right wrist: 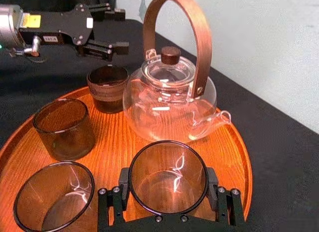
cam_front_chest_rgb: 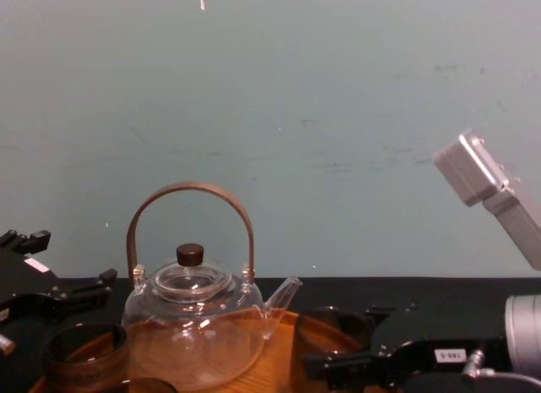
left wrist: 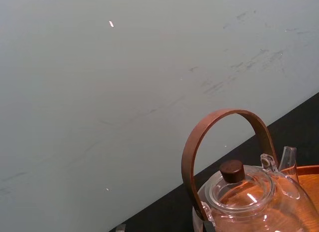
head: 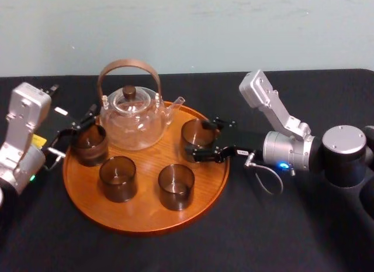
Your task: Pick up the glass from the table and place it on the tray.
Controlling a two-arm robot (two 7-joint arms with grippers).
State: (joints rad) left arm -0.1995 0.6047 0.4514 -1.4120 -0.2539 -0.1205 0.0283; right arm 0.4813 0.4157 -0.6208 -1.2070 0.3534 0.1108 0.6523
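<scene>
A smoky brown glass [head: 193, 133] stands upright on the right part of the round orange-brown wooden tray [head: 146, 220]. My right gripper [head: 200, 141] reaches in from the right and is shut on it, one finger against each side. The right wrist view shows the glass [right wrist: 168, 162] between the black fingers [right wrist: 122, 181], its base resting on the tray [right wrist: 234, 157]. My left gripper [head: 76, 134] hangs open at the tray's left rim, beside another glass [head: 89, 144] without touching it. It also shows in the right wrist view, where the left gripper [right wrist: 122, 30] sits behind that glass.
A glass teapot [head: 131, 117] with a brown arched handle stands at the back of the tray, close to both grippers. Two more glasses [head: 117, 178] [head: 176, 186] stand at the tray's front. Black tablecloth surrounds the tray, and a pale wall rises behind.
</scene>
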